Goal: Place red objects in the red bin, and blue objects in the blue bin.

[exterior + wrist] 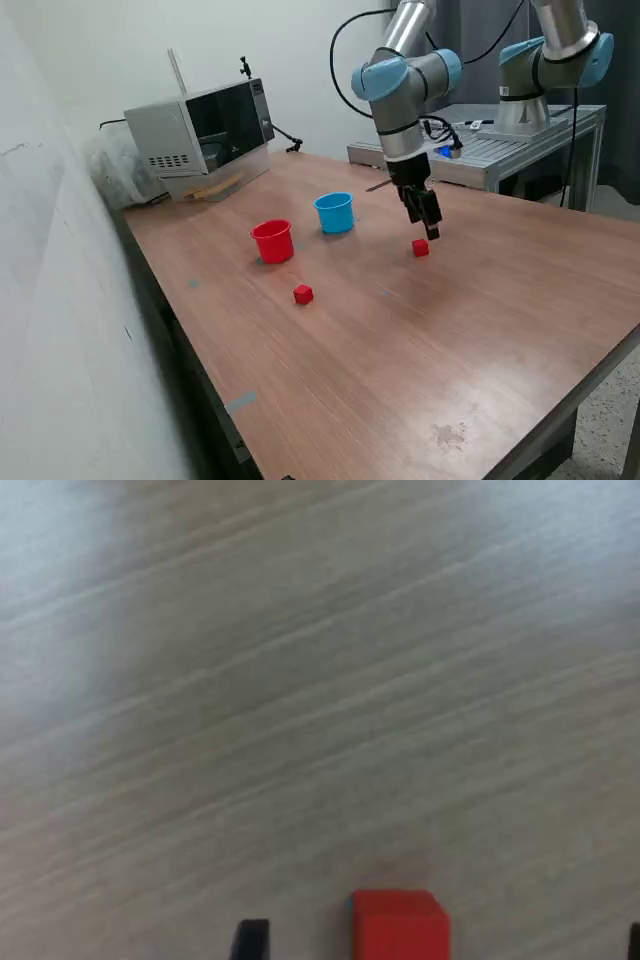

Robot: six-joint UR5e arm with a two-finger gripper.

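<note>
Resting flat — small red cube (420,248) (399,924)

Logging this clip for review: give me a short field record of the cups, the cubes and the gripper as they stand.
red cup: upright on the table, toward the exterior view's left
blue cup: upright, beside the red cup
near red cube: on the table, in front of the red cup, outside both cups
far red cube: on the table, just under the gripper
gripper: low over the far red cube, jaws open with the cube between them in the wrist view, not gripped
blue cubes: none visible
</note>
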